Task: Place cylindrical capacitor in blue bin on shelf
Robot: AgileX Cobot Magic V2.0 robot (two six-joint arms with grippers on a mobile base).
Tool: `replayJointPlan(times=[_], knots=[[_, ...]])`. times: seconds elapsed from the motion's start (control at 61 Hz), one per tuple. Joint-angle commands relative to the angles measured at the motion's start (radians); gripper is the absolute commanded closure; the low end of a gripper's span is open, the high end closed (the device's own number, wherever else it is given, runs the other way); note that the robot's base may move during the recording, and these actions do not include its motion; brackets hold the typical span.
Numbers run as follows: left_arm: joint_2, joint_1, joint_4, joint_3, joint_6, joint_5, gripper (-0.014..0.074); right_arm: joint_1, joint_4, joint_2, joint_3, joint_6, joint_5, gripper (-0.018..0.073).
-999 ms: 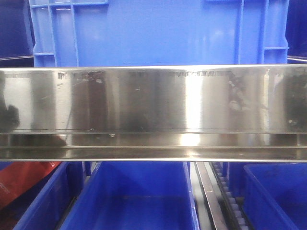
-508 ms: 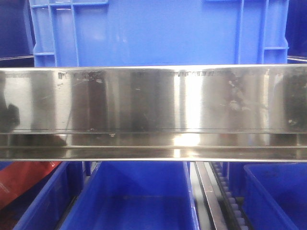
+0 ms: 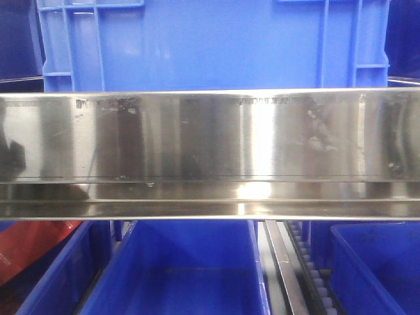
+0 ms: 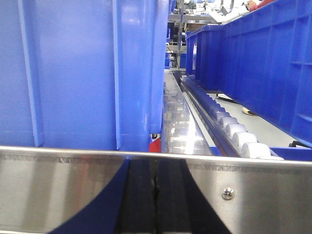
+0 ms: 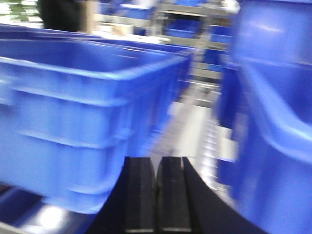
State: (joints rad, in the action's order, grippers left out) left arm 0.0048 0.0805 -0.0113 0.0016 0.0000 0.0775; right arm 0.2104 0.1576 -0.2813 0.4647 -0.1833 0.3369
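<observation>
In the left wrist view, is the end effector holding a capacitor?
No, the left end effector has its black fingers pressed together with nothing between them, in front of the shelf rail.

four blue bins [image 3: 210,46], one steel shelf [image 3: 210,138], one red item [image 3: 33,246]

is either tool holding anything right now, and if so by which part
Nothing shows in either one. The left tool and the right tool each have their pads pressed together with no capacitor visible between them.
</observation>
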Motion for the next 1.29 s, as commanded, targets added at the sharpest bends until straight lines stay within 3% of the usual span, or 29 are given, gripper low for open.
replayJointPlan(times=[0.0, 0.131, 0.279, 0.508, 1.278], knots=[[-0.005, 0.008, -0.003, -0.002, 0.000, -0.019, 0.0707, -0.086, -0.007, 0.057, -0.044, 0.000, -0.025, 0.0713], [-0.005, 0.008, -0.003, -0.002, 0.000, -0.019, 0.0707, -0.188, -0.007, 0.144, -0.143, 0.000, -0.052, 0.0713], [-0.005, 0.008, -0.003, -0.002, 0.000, -0.019, 0.0707, -0.245, -0.005, 0.239, -0.290, 0.004, -0.148, 0.0713], [-0.005, 0.008, -0.003, -0.002, 0.000, -0.019, 0.0707, -0.248, -0.005, 0.281, -0.465, 0.039, -0.247, 0.0713], [-0.005, 0.008, -0.003, -0.002, 0.000, -0.019, 0.0707, -0.248, -0.007, 0.281, -0.465, 0.039, -0.243, 0.0713]])
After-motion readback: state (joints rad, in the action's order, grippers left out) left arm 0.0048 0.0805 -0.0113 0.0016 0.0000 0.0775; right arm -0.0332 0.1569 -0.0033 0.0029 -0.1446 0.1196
